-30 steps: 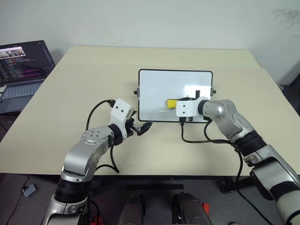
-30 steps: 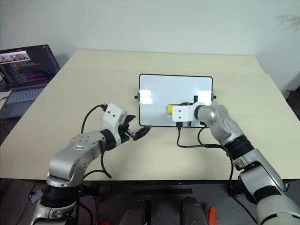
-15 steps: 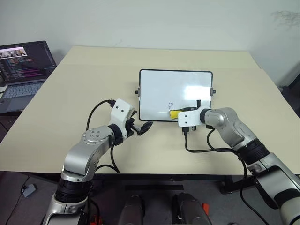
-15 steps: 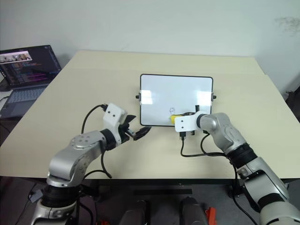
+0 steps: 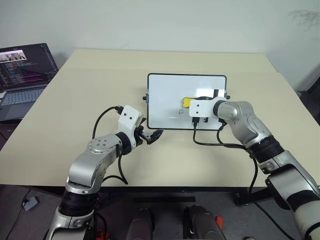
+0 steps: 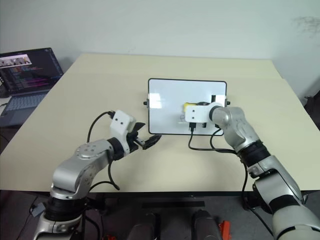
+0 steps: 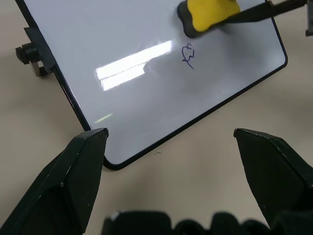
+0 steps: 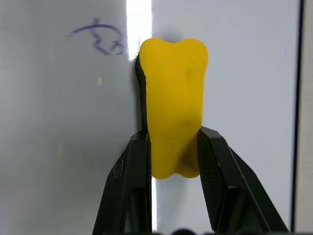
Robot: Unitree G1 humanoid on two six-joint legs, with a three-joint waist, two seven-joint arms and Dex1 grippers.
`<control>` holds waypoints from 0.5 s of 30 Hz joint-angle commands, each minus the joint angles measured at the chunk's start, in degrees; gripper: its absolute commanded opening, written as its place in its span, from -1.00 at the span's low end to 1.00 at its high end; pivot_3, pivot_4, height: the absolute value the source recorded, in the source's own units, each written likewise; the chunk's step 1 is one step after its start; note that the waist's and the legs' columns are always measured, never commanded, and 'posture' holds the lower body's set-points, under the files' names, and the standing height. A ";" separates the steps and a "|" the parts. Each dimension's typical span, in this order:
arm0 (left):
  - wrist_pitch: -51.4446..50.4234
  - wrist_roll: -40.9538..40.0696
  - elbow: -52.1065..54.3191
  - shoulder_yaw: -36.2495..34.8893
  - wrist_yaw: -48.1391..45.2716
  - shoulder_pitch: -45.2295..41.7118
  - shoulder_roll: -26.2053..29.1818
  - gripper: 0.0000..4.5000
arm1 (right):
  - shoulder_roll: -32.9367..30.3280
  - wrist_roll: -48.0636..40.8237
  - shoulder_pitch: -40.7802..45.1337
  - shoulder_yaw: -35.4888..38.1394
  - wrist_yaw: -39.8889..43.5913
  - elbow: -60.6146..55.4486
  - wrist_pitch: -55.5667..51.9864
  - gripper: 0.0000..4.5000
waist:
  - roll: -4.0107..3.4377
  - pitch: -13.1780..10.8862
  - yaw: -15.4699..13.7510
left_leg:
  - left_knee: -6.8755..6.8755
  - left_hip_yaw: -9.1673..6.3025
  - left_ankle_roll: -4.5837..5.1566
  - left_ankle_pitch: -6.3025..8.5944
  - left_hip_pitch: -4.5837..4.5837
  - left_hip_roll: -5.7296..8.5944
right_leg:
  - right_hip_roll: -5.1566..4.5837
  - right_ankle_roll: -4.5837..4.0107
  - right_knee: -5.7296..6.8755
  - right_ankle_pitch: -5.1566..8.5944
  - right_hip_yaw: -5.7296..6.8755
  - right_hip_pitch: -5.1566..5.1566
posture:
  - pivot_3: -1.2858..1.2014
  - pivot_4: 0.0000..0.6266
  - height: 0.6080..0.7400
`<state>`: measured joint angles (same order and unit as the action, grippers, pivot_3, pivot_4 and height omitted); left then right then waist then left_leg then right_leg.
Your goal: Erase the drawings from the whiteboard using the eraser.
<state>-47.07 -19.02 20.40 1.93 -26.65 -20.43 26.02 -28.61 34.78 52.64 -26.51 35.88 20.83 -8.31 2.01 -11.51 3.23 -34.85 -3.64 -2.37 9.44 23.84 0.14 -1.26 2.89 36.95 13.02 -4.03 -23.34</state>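
Head views: beige bench (image 5: 75, 100) carrying the whiteboard (image 5: 170, 90), black-framed, propped up at a slant near the bench's middle; open laptop (image 5: 22, 75) at the far left, off the bench edge. Right tool (image 5: 192, 104) over the board's middle, closed on the eraser (image 5: 186, 102), the yellow block resting on the white surface. One remaining drawing (image 5: 180, 113), a small dark squiggle, just nearer the robot than the eraser. Left tool (image 5: 151, 136) above bare bench, just off the board's near left corner, fingers spread apart, holding nothing. Left wrist view: both black fingers (image 7: 73, 176) wide apart, the whiteboard's rounded corner between them; side knob (image 7: 27, 51) on the frame; eraser (image 7: 208, 14) on the board with the squiggle (image 7: 188, 56) just beside it. Right wrist view: two black fingers (image 8: 129, 186) clamped on the eraser's (image 8: 173, 103) sides, yellow top facing the camera, black base showing along one edge against the board; squiggle (image 8: 100, 39) close beside the eraser's far end, not covered.
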 commanded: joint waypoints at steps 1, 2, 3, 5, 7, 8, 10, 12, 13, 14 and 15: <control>1.15 0.04 1.55 -0.25 0.19 -0.97 -0.24 1.00 | -0.23 0.98 0.75 1.50 -1.05 0.35 -1.73 -0.57 | 0.00 0.00 -0.01 | 0.01 -0.01 -0.01 0.01 0.00 0.00 | 0.00 0.00 -0.01 0.00 0.00 0.00 | 0.03 -0.52 1.00; 1.17 0.05 1.49 -0.22 0.17 -1.04 -0.26 1.00 | -0.14 0.63 0.40 1.26 -0.40 -0.04 -1.34 -0.57 | 0.00 0.00 0.00 | 0.02 -0.01 -0.01 0.01 0.01 0.01 | 0.00 0.00 -0.01 0.00 0.00 0.00 | 0.03 -0.52 1.00; 1.18 0.03 1.52 -0.24 0.13 -1.01 -0.24 1.00 | -0.21 0.13 -0.18 0.75 0.91 -0.77 -0.45 -0.57 | 0.00 0.00 0.01 | 0.02 0.00 -0.01 0.01 0.01 0.01 | 0.00 0.00 -0.02 0.00 0.00 0.00 | 0.03 -0.52 1.00; 1.21 0.04 1.55 -0.25 0.08 -0.95 -0.21 1.00 | -0.31 -0.30 -1.57 -0.12 3.17 -2.15 0.03 -0.57 | 0.00 0.00 0.01 | 0.01 0.00 -0.01 0.01 0.01 0.01 | 0.00 0.00 -0.02 0.00 0.00 0.00 | 0.03 -0.52 1.00; 1.25 0.03 1.55 -0.24 0.06 -0.96 -0.23 1.00 | -0.36 0.05 -3.07 -0.69 4.37 -3.01 0.01 -0.57 | 0.00 0.00 0.01 | 0.01 0.00 -0.01 0.01 0.00 0.01 | 0.00 0.00 -0.02 0.00 0.00 0.01 | 0.03 -0.52 1.00; 1.27 0.04 1.47 -0.23 0.05 -1.05 -0.26 1.00 | -0.45 0.34 -4.25 -1.15 5.05 -3.57 0.13 -0.57 | 0.00 0.00 0.02 | 0.01 0.00 -0.01 0.01 0.00 0.00 | 0.00 0.00 -0.02 0.00 0.00 0.01 | 0.03 -0.52 1.00; 1.33 0.07 1.38 -0.19 0.02 -1.15 -0.26 1.00 | -0.60 0.93 -5.82 -1.72 5.96 -4.66 0.26 -0.57 | 0.01 0.01 0.01 | 0.01 0.01 -0.01 0.01 0.00 0.00 | 0.00 0.00 -0.02 0.00 0.00 0.01 | 0.03 -0.52 1.00; 1.33 0.10 1.37 -0.18 -0.01 -1.14 -0.22 1.00 | -0.63 1.13 -6.92 -2.01 6.82 -6.29 0.17 -0.57 | 0.01 0.01 0.05 | 0.00 0.01 -0.01 0.01 -0.01 0.00 | 0.00 0.00 -0.02 0.00 0.00 0.01 | 0.03 -0.52 1.00; 1.34 0.11 1.36 -0.17 -0.03 -1.14 -0.20 1.00 | -0.62 1.15 -7.43 -2.11 7.22 -7.09 0.04 -0.57 | 0.01 0.01 0.05 | 0.00 0.01 -0.01 0.01 -0.02 -0.01 | 0.00 0.00 -0.02 0.00 0.00 0.01 | 0.03 -0.52 1.00; 1.33 0.12 1.35 -0.18 -0.02 -1.16 -0.21 1.00 | -0.64 1.24 -7.99 -2.29 7.65 -7.93 -0.08 -0.57 | 0.00 0.00 0.06 | 0.00 0.01 -0.01 0.01 -0.02 -0.01 | 0.00 0.00 -0.02 0.00 0.00 0.01 | 0.03 -0.52 1.00; 1.32 0.11 1.34 -0.20 -0.01 -1.16 -0.23 1.00 | -0.62 1.33 -8.49 -2.44 7.98 -8.66 -0.29 -0.57 | 0.01 0.00 0.06 | 0.00 0.01 -0.01 0.01 -0.03 -0.02 | 0.00 0.00 -0.02 0.00 0.00 0.01 | 0.03 -0.52 1.00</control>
<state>-46.97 -18.96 20.38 1.94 -26.74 -20.60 25.96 -28.76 35.07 44.93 -28.36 42.72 13.03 -8.10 2.02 -11.51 3.30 -34.86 -3.63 -2.38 9.44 23.81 0.12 -1.26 2.89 36.93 13.02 -4.02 -23.33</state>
